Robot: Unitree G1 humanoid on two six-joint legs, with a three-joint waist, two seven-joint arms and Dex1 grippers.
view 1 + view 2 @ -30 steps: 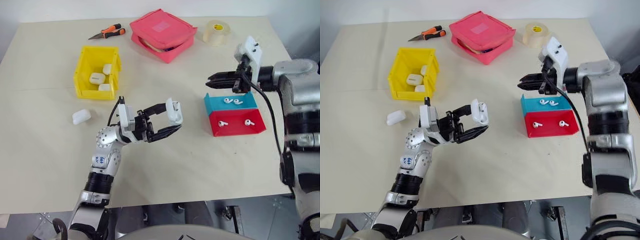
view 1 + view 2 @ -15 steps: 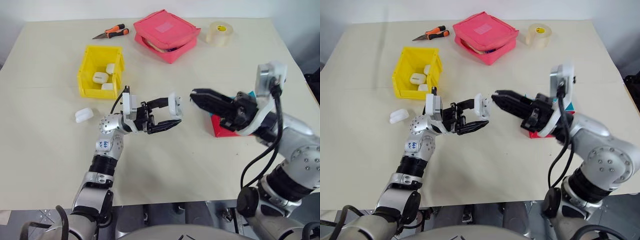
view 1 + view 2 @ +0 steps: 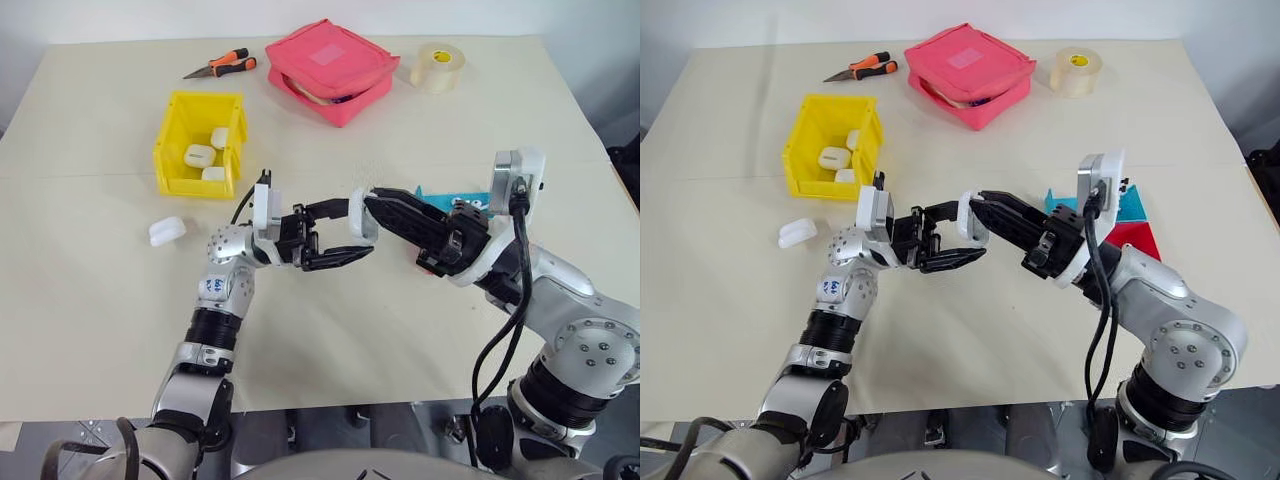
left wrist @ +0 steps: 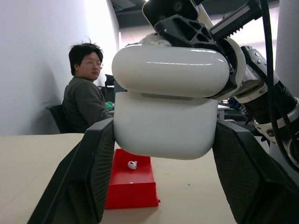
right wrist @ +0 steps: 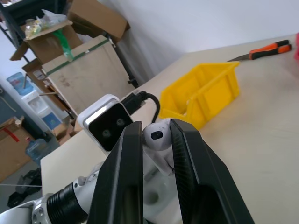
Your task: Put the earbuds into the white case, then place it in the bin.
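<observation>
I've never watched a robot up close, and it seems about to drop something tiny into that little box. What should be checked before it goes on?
1. White case clamped in the left gripper: ok.
2. Case lid open: ok, a gap shows under the lid.
3. Earbud pinched in the right gripper: ok.
4. Earbud tip lined up with its socket: cannot tell.
5. More earbuds waiting: ok, two lie in the red tray and two in the blue one.
6. Bin has room: ok, though three cases already lie inside.
</observation>
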